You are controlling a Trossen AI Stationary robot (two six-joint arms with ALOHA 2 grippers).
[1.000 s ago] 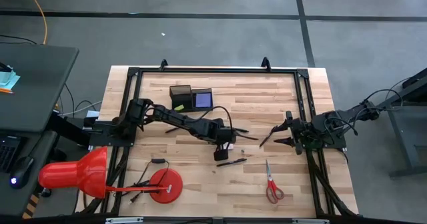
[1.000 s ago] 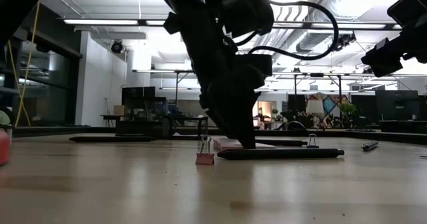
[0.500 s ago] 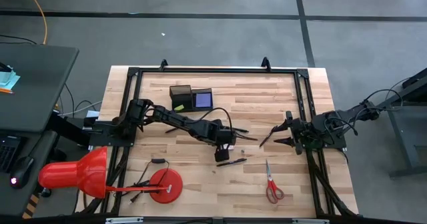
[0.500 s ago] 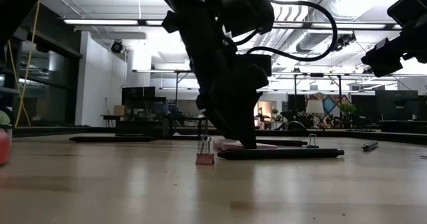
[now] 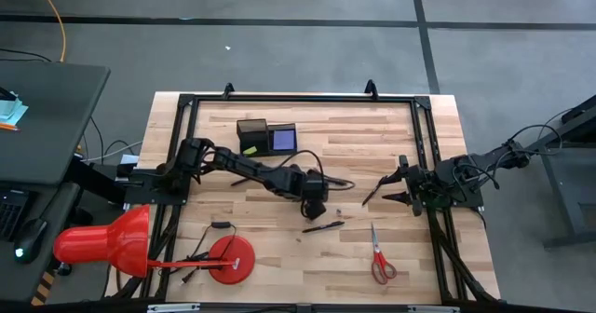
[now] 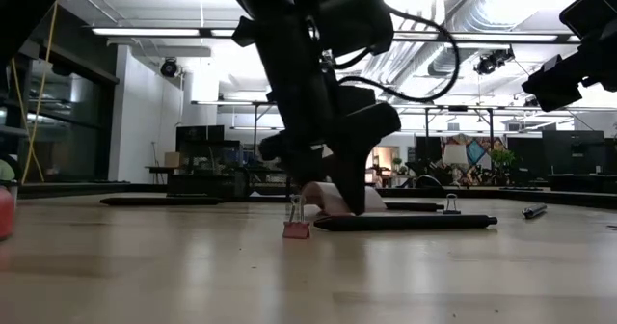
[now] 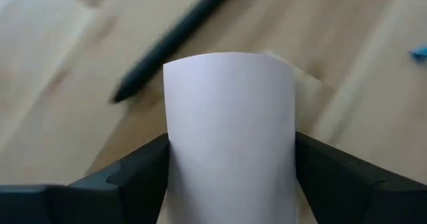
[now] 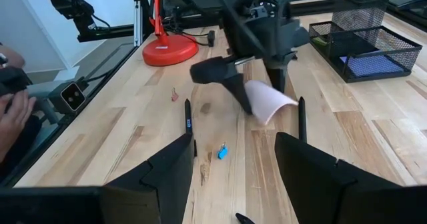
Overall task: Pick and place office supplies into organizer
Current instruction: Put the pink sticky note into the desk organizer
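Note:
A pink sticky-note pad [image 8: 270, 101] is bowed between the fingers of my left gripper [image 5: 312, 208] at the table's middle, which is shut on it. Just nearer lies a black pen [image 5: 322, 226], and another pen [image 5: 343, 190] lies to the right. Red-handled scissors [image 5: 380, 257] lie flat near the front right. The black mesh organizer [image 5: 267, 136] stands at the far side with a purple pad [image 5: 284, 139] in its right compartment. At the table's right edge my right gripper [image 5: 384, 191] hangs open with nothing between its fingers. My left gripper pinches the pink pad by two opposite edges [image 7: 168, 141], one finger on each. The pad bulges into an arch [image 7: 230, 97] between them. The fingers come from above, slanting down. The pad's lower part [image 6: 333, 203] is down by the table beside the pen; whether it rests there, I cannot tell.
A red desk lamp [image 5: 112, 241] with a round base [image 5: 231, 260] takes up the front left corner. A small pink binder clip [image 6: 296, 223] and a blue clip [image 8: 222, 151] lie near the pad. A person's hand [image 8: 13, 111] shows beyond the table edge.
My left gripper has rolled about its own pointing line while staying over the same spot and has taken hold of the pink pad. The pad lay flat on the table a second ago; now it is bent up into an arch between the fingers.

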